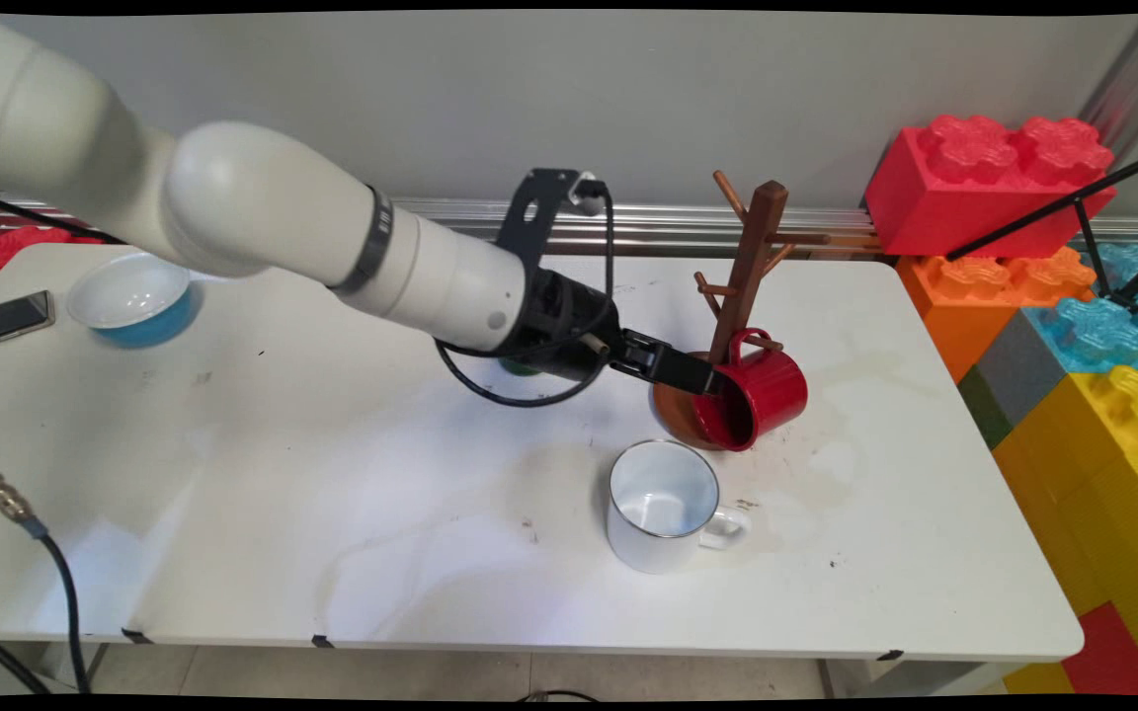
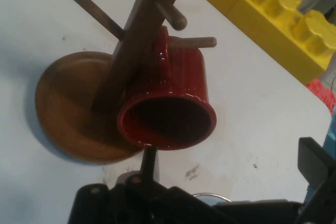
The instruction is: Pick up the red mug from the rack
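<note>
At the table's [image 1: 332, 592] far left corner a phone [image 1: 8, 318] lies flat by the left edge, and just right of it stands a bowl [image 1: 131, 297], blue outside and white inside. Both are well apart from the arm's working end.

The arm reaches in from the upper left across the middle of the table, and its gripper [image 1: 697, 380] points right, toward the mug tree [image 1: 749, 262] that stands near the far edge, right of centre. The gripper is at the rim of a red mug [image 1: 762, 395]. In the hand view the two fingers stand wide apart: one [image 2: 148, 162] touches the lower edge of the rim, the other [image 2: 315, 163] sits well off to the side, touching nothing. So the gripper is open and has no hold on the mug.

The red mug lies on its side with its handle hooked over a low peg of the tree, its body beside the post and over the round wooden base [image 2: 68, 108]. Its mouth faces the gripper, but its long axis runs at a clear angle to the gripper's reach, slanting from the mouth back toward the table's far right. The mug lies directly ahead of the fingers, a little to the right.

Nearer the front edge, below the tree, a white mug [image 1: 663, 504] stands upright, handle pointing right.

Beyond the table's right edge, large toy bricks [image 1: 1083, 326] are stacked in red, orange, blue and yellow.
</note>
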Tool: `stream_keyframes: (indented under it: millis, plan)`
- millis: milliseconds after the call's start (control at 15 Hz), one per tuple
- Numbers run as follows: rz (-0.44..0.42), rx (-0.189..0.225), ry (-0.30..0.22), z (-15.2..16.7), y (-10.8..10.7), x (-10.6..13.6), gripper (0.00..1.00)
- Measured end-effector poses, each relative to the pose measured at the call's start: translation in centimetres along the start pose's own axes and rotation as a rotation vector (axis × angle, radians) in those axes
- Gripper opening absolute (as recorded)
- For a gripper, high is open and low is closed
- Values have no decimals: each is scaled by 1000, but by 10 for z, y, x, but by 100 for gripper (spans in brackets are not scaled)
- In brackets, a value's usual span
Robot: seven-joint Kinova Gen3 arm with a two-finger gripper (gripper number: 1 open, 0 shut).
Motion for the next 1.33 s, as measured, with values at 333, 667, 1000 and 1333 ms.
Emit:
stream_keyframes:
  millis: [333,667,1000,1333]
  plan:
    - [-52,-5,14,30,1,-11,100]
    - [-85,-12,30,55,2,-16,100]
    - [-104,-18,39,76,2,-20,100]
    - [-124,-26,46,90,2,-22,100]
